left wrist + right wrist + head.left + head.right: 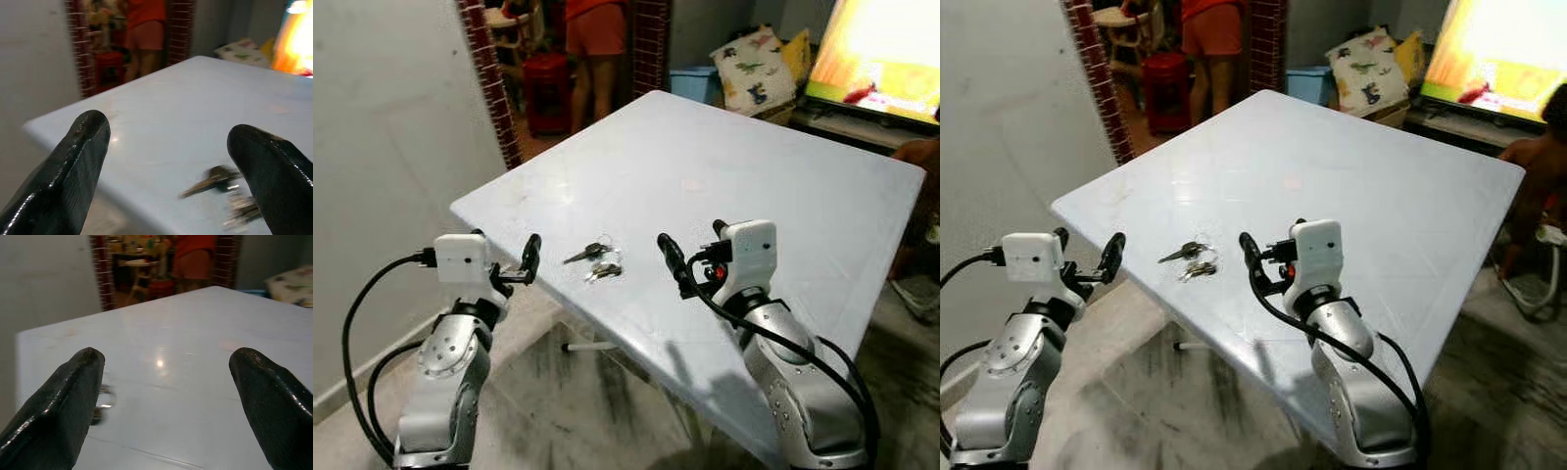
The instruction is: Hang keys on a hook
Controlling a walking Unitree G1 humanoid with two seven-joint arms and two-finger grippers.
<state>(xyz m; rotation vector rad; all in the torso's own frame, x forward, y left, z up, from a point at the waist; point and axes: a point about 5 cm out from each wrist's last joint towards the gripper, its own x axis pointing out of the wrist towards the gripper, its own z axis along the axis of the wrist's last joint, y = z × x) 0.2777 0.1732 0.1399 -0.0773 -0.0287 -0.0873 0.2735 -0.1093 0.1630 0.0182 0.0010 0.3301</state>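
A small bunch of keys [597,260] lies flat on the white table [754,166], close to its near left corner. My left gripper [509,257] hovers just off the table's edge, left of the keys, with its fingers [90,142] spread wide and nothing between them. In the left wrist view the keys [222,188] lie ahead, toward one finger. My right gripper [695,245] is over the table to the right of the keys, open and holding nothing. The right wrist view catches the keys [103,401] beside one finger [83,382].
A person in orange shorts [595,39] stands in the brick-framed doorway [489,88] beyond the table, by a red stool [546,90]. A lit screen [881,49], a patterned cushion [754,61] and a blue bin [693,80] are at the back right. Another person [1540,157] is at the table's right edge.
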